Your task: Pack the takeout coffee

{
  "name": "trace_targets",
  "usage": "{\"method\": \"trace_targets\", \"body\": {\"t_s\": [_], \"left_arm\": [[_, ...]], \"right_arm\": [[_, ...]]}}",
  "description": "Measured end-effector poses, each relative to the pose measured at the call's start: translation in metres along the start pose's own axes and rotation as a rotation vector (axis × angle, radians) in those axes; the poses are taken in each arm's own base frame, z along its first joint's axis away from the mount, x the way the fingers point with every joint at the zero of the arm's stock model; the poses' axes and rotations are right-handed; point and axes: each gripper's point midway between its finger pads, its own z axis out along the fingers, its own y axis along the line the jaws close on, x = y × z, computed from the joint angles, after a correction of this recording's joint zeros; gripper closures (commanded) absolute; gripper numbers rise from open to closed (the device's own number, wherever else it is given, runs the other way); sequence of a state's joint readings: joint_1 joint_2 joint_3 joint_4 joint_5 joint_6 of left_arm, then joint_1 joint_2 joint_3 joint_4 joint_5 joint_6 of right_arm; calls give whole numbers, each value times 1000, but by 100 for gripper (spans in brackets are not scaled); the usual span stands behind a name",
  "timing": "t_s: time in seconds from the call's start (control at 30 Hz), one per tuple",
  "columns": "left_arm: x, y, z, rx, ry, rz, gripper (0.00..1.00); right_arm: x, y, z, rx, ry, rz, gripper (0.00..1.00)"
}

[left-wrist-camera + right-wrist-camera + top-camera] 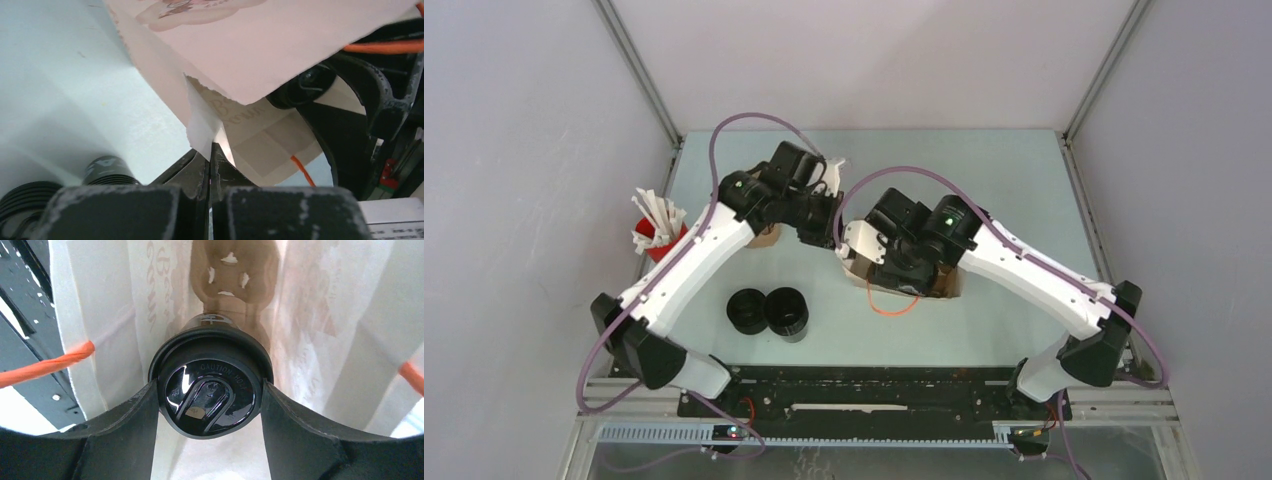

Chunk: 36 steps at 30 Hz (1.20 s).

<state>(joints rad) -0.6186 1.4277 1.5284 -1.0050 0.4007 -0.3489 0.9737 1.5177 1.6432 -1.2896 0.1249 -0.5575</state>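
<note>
While my left jaws pinch the paper bag [280,55] rim, my right jaws clasp one lidded takeout coffee [210,395] inside it, pulp carrier [235,270] beyond, two like cups [786,312] on worktop [984,180].

Cup [210,390]: black; lid glossy black w/ raised lettering.
Bag [100,315]: white paper, faint tan print; handle cords [45,365] orange.
Carrier [235,270]: brown.
Spare cups [769,312]: black.
Stick cup [662,243]: red; sticks [659,215] white.
Table [984,165]: pale blue-green.
Arms [694,255]: white, black joints; cables [744,125] purple.
</note>
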Motion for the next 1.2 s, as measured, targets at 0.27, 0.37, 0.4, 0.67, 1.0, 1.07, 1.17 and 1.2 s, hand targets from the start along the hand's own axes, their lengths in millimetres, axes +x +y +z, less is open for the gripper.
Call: {"method": "trace_targets", "body": {"t_s": [0.27,0.37,0.4,0.67,1.0,1.07,1.17,1.2], "left_arm": [[-14,29,8,-163,77,16,83],[-21,37,3,-193,51,-30,62],[-26,39,1,-202,31,-47,55],[-71,27,-36,-252,-119,-189,29],[-63,-28,-46,-72,-33,-555,48],[-50,-25,-33,-91,32,-698,42],[-31,-19,-18,-127,84,-901,33],[-20,-17,-15,-141,93,-996,28]], "right_arm": [[-10,-3,19,-12,75,207,100],[-17,-10,20,-9,81,273,100],[-19,-13,20,-4,77,293,100],[-22,-32,5,45,1,454,100],[-23,-36,-26,97,-125,532,100],[-24,-36,-26,99,-133,541,100],[-25,-37,-21,96,-142,554,100],[-24,-36,-20,95,-141,556,100]]}}
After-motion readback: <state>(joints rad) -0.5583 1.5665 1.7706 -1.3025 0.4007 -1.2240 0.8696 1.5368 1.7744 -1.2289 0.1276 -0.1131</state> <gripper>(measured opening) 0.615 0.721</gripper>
